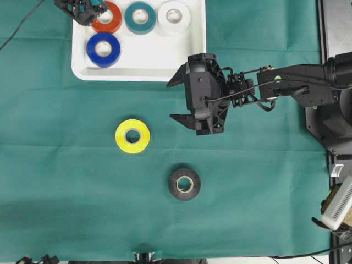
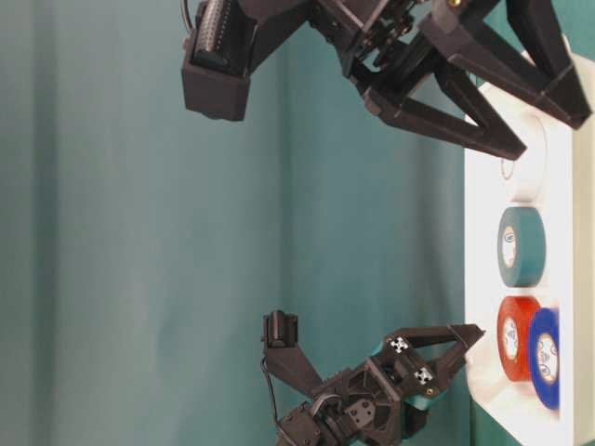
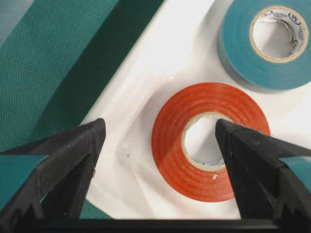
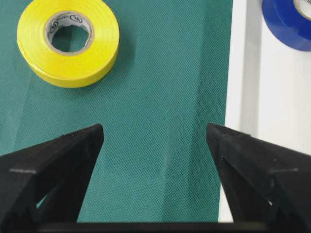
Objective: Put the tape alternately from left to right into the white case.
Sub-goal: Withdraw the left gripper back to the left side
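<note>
Left gripper [image 3: 158,141]: jaws wide apart, nothing held. Hangs over top-left corner of the tray. In wrist view one finger [image 3: 73,160] sits over the tray's corner edge, other finger [image 3: 252,160] over the hole side of the red roll. Can't tell if that finger touches the roll.
Right gripper [image 1: 179,99]: also wide apart, empty. Sits just below the tray's bottom-right part, pointing left across the cloth, w/ upper fingertip at the tray's lower rim.
White case [image 1: 165,60]: top centre of the table, long side left-right, lying flat on the cloth. Four rolls inside.
Red roll [image 3: 209,141]: back row, leftmost spot, flat, hole up. Partly hidden by left gripper from overhead.
Teal roll [image 1: 140,17]: back row, middle, just beside the red one.
White roll [image 1: 174,16]: back row, right of the teal, near it.
Blue roll [image 1: 103,49]: front row, left, just below the red one. Rest of front row bare.
Yellow roll [image 1: 132,136]: outside the tray, flat on the cloth, below the tray & left of right gripper. Seen top-left in right wrist view, apart from both fingers.
Black roll [image 1: 184,183]: on the cloth too, lower & to the right of the yellow one, well apart from the tray.
Green cloth [image 1: 264,209]: covers the whole table.
</note>
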